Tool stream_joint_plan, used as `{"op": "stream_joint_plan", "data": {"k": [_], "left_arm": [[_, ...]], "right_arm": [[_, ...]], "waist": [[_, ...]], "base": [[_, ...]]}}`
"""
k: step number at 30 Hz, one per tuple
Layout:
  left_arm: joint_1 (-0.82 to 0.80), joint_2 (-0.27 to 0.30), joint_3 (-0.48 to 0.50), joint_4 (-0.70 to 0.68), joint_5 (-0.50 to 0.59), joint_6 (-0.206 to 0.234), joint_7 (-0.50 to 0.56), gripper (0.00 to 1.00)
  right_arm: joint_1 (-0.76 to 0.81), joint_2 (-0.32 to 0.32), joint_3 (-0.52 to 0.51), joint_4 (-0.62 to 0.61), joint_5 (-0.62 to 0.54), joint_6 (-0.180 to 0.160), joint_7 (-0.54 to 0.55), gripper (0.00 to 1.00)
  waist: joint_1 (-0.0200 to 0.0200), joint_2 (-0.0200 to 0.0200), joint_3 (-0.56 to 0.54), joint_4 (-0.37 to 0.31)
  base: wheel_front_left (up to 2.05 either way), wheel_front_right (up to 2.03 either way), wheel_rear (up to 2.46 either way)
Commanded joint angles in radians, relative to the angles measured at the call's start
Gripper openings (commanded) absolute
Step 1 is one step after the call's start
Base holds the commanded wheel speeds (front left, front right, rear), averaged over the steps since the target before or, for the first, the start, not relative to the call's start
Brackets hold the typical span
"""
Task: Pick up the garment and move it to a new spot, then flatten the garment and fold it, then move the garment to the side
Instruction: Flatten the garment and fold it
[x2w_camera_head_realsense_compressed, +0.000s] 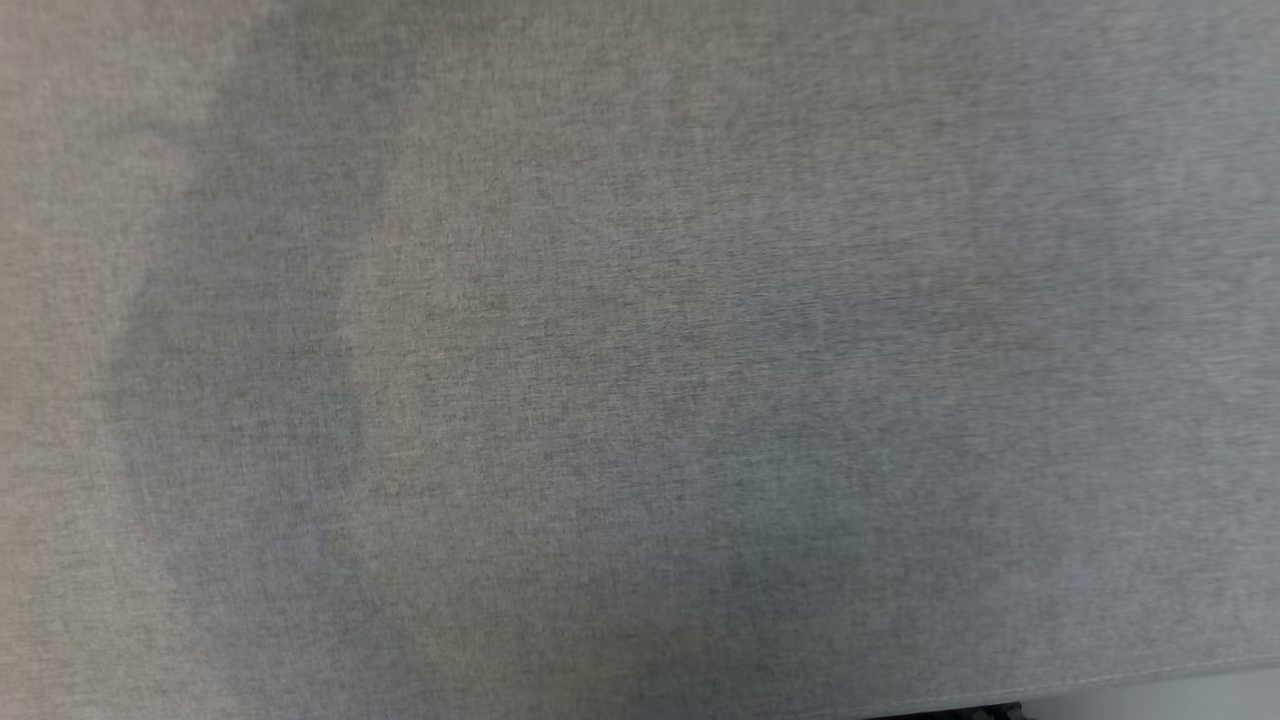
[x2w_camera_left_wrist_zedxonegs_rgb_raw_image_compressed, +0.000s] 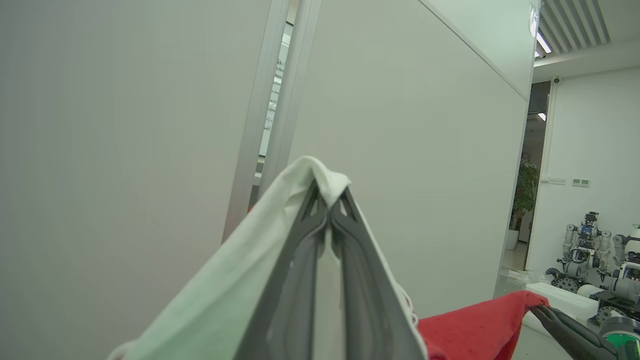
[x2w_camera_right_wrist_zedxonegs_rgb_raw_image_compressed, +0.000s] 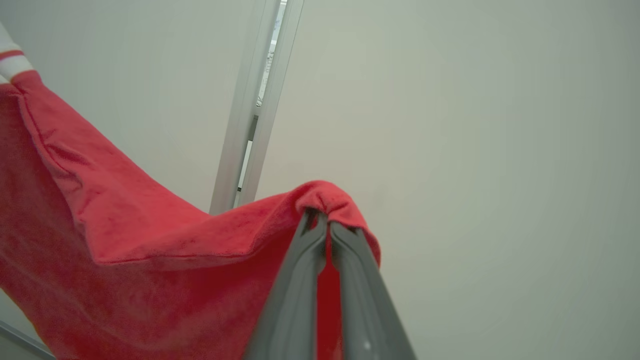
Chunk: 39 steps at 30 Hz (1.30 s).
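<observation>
garment is strung between the two arms, left gripper jaws clamped on its white edge, right gripper jaws clamped on a red fold, long axis running jaw to jaw toward the left wrist frame's lower right, neither arm nearer.

Red and white garment

No readable text; dark marks on strip between wall panels too small.
</observation>
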Motion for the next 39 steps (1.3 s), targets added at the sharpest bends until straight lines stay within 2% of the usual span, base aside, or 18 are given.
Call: {"op": "stream_joint_plan", "data": {"k": [1, 4, 8, 11, 15, 19, 23, 29, 33, 39], "left_arm": [[0.063, 0.028, -0.029, -0.004, -0.04, -0.002, -0.016, 0.0], [0.157, 0.07, -0.087, -0.034, -0.121, -0.003, -0.035, 0.0], [0.359, 0.129, -0.162, -0.126, -0.276, -0.003, -0.048, 0.0], [0.5, 0.189, -0.208, -0.223, -0.374, -0.003, -0.031, 0.0], [0.703, 0.292, -0.247, -0.359, -0.483, -0.003, -0.006, 0.0], [0.88, 0.377, -0.237, -0.436, -0.589, -0.002, -0.004, 0.0], [1.044, 0.447, -0.259, -0.504, -0.655, 0.035, 0.014, 0.0], [1.262, 0.526, -0.3, -0.643, -0.732, 0.087, 0.007, 0.0], [1.4, 0.559, -0.33, -0.728, -0.764, 0.115, -0.022, 0.0], [1.58, 0.568, -0.346, -0.825, -0.8, 0.154, -0.081, 0.0]], "right_arm": [[0.042, -0.006, 0.015, 0.0, 0.015, -0.002, -0.004, 0.0], [0.113, -0.022, 0.036, -0.001, 0.054, -0.002, -0.003, 0.0], [0.292, -0.065, 0.088, -0.038, 0.202, -0.002, -0.004, 0.0], [0.423, -0.138, 0.13, -0.112, 0.366, -0.002, -0.004, 0.0], [0.664, -0.252, 0.141, -0.271, 0.593, -0.002, -0.004, 0.0], [0.893, -0.362, 0.107, -0.414, 0.723, -0.002, -0.005, 0.0], [1.11, -0.423, 0.086, -0.483, 0.772, -0.002, -0.005, 0.0], [1.341, -0.473, 0.083, -0.515, 0.795, -0.002, -0.005, 0.0], [1.445, -0.488, 0.103, -0.504, 0.781, -0.002, -0.005, 0.0], [1.601, -0.496, 0.095, -0.517, 0.774, -0.002, -0.005, 0.0]], "waist": [[-0.0003, -0.0001, 0.083, 0.03], [-0.0003, -0.0001, 0.078, 0.043], [-0.0003, -0.0001, 0.04, 0.066], [-0.0003, -0.0001, -0.005, 0.07], [-0.0003, -0.0001, -0.084, 0.068], [-0.0003, -0.0001, -0.161, 0.059], [-0.0003, -0.0001, -0.232, 0.04], [-0.0003, -0.0001, -0.319, 0.026], [-0.0003, -0.0001, -0.375, 0.023], [-0.0003, -0.0001, -0.442, 0.017]], "base": [[0.0, 0.0, 0.0], [0.0, 0.0, 0.0], [0.0, 0.0, 0.0], [0.0, 0.0, 0.0], [0.0, 0.0, 0.0], [0.0, 0.0, 0.0], [0.0, 0.0, 0.0], [0.0, 0.0, 0.0], [0.0, 0.0, 0.0], [0.0, 0.0, 0.0]]}}
